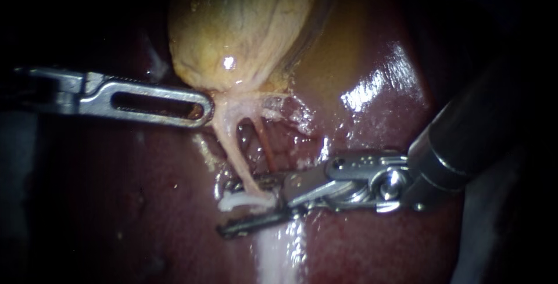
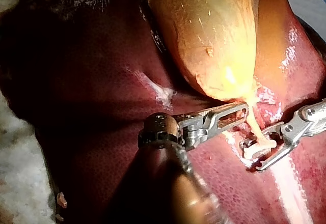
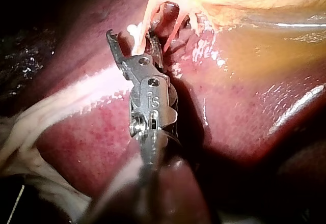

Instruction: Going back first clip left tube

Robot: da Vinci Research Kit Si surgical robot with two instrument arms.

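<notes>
The pale yellow gallbladder (image 1: 244,22) lies on the dark red liver (image 1: 372,243). Two tubes run down from its neck: a pale left tube (image 1: 231,144) and a thin reddish right tube (image 1: 265,144). A white clip (image 1: 237,201) sits across the left tube's lower end. My right instrument (image 1: 223,209) comes in from the right, its jaws open, one on each side of the clip. My left instrument (image 1: 203,110), with a slotted jaw, is shut on tissue at the gallbladder's neck. The left wrist view shows the left instrument (image 2: 239,113) beside the clip (image 2: 259,147). The right wrist view shows the open right instrument (image 3: 131,35).
A glossy white band of tissue (image 1: 279,255) runs down the liver below the clip. Wet, shiny liver surface (image 1: 378,86) lies to the right of the gallbladder. Pale stringy tissue (image 3: 30,127) hangs off the liver's edge in the right wrist view.
</notes>
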